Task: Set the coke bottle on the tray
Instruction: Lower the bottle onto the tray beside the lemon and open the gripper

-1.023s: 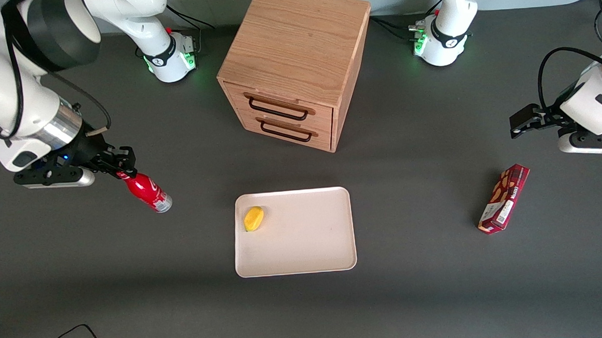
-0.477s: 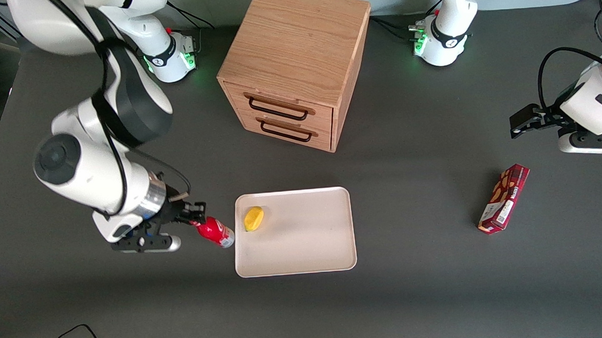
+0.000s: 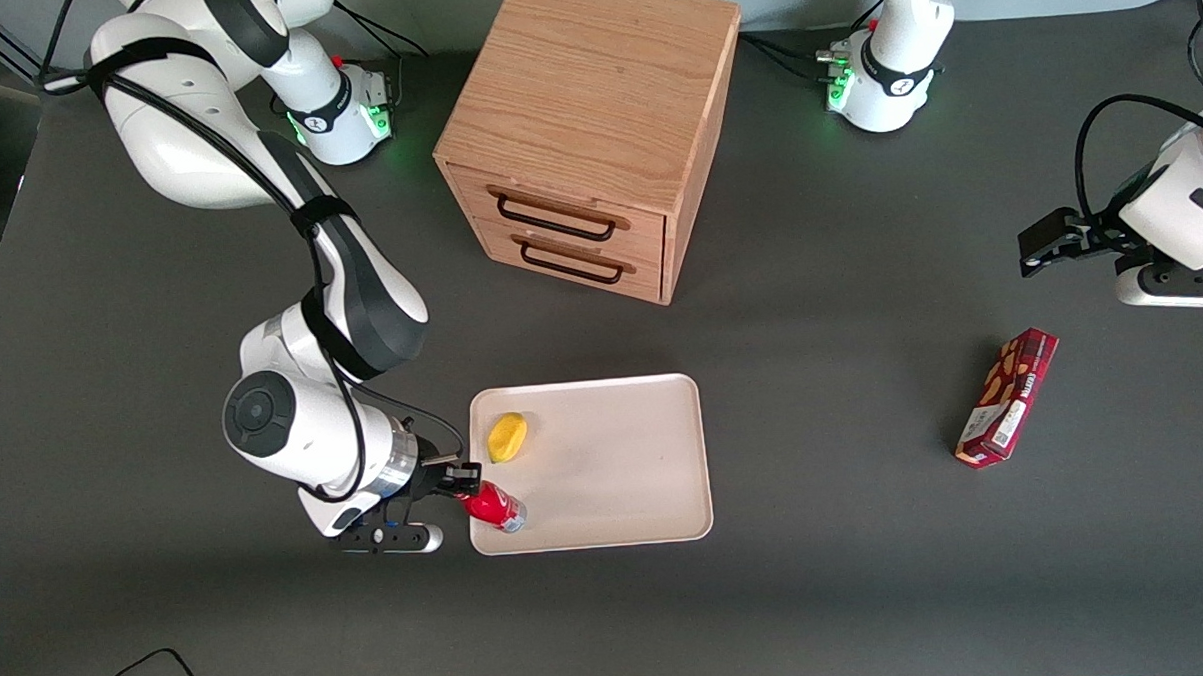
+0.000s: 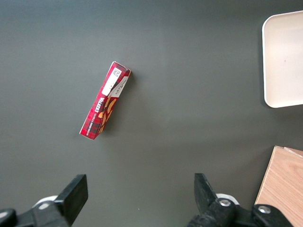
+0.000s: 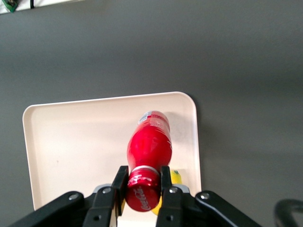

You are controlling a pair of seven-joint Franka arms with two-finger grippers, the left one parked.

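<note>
My right gripper (image 3: 463, 480) is shut on the cap of the small red coke bottle (image 3: 493, 507). The bottle hangs tilted over the corner of the cream-white tray (image 3: 616, 478) that is nearest the front camera at the working arm's end. In the right wrist view the gripper (image 5: 143, 182) clamps the red cap between both fingers, and the bottle body (image 5: 149, 142) points out over the tray (image 5: 71, 142). I cannot tell whether the clear base touches the tray.
A yellow lemon-like object (image 3: 507, 437) lies on the tray beside the bottle, farther from the front camera. A wooden two-drawer cabinet (image 3: 594, 128) stands farther back. A long red snack box (image 3: 1006, 396) lies toward the parked arm's end of the table.
My gripper has carried the bottle from the working arm's end of the table toward the tray and nearer the front camera. The bottle is now over the tray's corner.
</note>
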